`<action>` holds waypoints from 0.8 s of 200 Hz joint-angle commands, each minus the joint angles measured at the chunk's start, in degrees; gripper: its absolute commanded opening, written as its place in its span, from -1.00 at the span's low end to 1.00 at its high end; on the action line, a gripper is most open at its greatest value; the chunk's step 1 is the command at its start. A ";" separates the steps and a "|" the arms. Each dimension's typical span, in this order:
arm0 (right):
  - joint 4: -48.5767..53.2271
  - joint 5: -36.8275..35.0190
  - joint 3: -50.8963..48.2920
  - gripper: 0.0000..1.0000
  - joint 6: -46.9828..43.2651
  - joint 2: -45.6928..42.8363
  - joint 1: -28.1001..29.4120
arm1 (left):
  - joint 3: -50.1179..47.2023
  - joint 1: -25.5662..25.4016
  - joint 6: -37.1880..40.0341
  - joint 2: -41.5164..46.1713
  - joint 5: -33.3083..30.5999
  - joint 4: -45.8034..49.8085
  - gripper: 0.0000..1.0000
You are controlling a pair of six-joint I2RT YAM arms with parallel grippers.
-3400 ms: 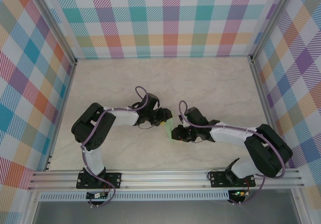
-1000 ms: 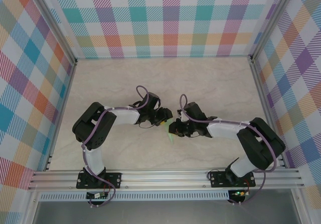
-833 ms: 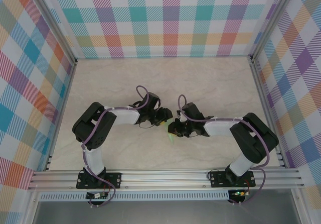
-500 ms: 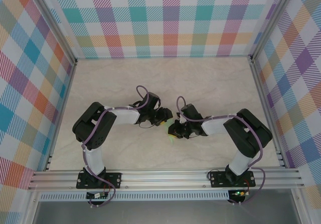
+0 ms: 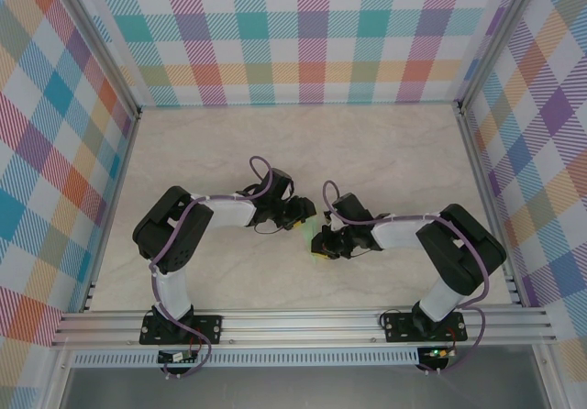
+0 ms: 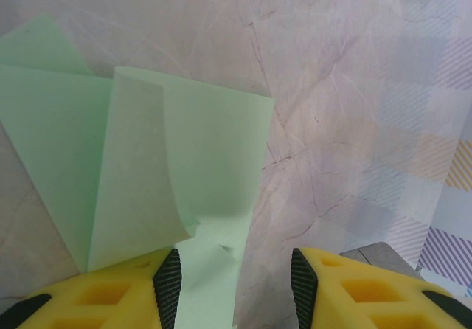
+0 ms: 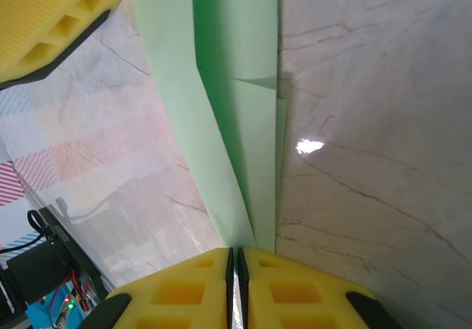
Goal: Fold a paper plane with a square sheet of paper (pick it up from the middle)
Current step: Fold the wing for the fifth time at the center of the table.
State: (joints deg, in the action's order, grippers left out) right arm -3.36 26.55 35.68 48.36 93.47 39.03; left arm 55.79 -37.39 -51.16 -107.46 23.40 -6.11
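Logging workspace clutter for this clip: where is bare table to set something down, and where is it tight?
Free: the wide table strip between the left arm, the right arm and the back wall; also the near patch between the arms and the front rail. Crowded: the centre, where the left hand and right hand meet at the green paper.

The top external camera looks steeply down from above and behind the arm bases, far enough off to take in the whole marbled table and the checked walls. Each wrist camera rides just behind its own fingers, at the left gripper and the right gripper, facing the tabletop from close up. Both show the folded green paper from opposite sides.
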 commanded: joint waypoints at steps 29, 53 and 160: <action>10.57 1.13 -1.86 -0.73 -3.32 -1.27 2.35 | -0.50 -1.02 0.61 -2.88 -1.33 5.36 -0.07; 11.61 -1.42 -1.05 -0.74 -3.01 -4.52 2.37 | -0.51 -1.00 0.62 -2.84 -1.25 5.38 -0.07; 0.94 -0.18 2.34 -0.87 2.53 1.17 2.37 | -0.29 -1.02 0.76 -3.02 -1.06 5.49 -0.07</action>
State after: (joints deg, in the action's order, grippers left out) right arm -1.39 24.69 38.15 49.71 91.74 41.06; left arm 56.01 -37.43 -51.16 -107.53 23.51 -5.87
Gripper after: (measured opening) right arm 0.068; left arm 0.466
